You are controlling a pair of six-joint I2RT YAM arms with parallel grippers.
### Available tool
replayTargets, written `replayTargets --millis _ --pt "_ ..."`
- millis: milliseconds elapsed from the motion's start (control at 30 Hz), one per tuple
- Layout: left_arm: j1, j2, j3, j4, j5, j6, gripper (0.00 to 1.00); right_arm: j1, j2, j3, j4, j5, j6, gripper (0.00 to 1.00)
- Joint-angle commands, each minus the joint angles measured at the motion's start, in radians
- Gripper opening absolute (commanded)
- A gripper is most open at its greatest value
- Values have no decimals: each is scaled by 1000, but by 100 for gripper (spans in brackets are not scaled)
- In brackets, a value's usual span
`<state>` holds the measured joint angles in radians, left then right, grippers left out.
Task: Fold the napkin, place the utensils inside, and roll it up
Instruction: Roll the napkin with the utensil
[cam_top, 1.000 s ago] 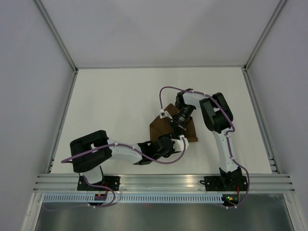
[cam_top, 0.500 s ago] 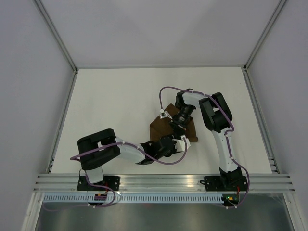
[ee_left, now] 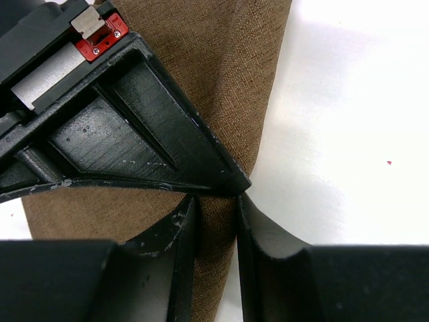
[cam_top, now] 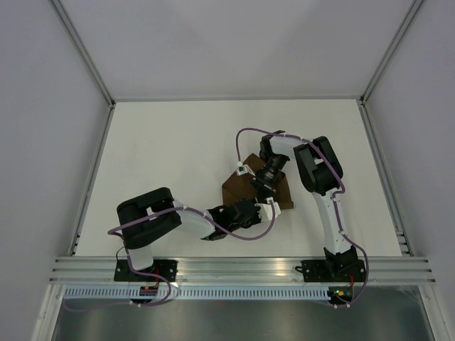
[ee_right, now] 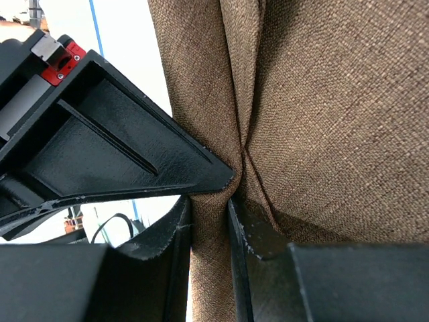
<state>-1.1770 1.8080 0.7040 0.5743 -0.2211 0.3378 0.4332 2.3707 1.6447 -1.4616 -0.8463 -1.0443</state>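
The left arm (cam_top: 178, 224) stretches low from its base, elbow tucked back, forearm running right towards the middle of the counter. Its left hand (ee_left: 216, 208) has both black fingers (ee_left: 181, 235) pressed against a thin fold of the napkin (ee_left: 221, 80), pinching it. The right arm (cam_top: 323, 177) rises tall from its base, bends over at the top and angles down and back. The right hand (ee_right: 209, 201) squeezes a pleat between narrowly spaced fingers. The two hands sit just beside each other.
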Motion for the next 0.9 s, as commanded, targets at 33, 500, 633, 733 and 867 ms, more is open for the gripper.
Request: replayTargets --millis 33,500,633,733,867 --pt "40 42 11 -70 172 -94 10 2 41 12 129 105 -46 15" --pt "129 34 23 -175 391 -157 2 -22 -180 -10 210 81 72 58" --pt "164 28 23 -179 449 -178 2 -42 -241 -6 231 70 115 60" --pt "189 25 25 -194 486 -197 2 -66 -292 -17 267 61 138 60" --pt "227 31 40 -226 542 -224 2 -119 -361 -49 349 35 174 60"
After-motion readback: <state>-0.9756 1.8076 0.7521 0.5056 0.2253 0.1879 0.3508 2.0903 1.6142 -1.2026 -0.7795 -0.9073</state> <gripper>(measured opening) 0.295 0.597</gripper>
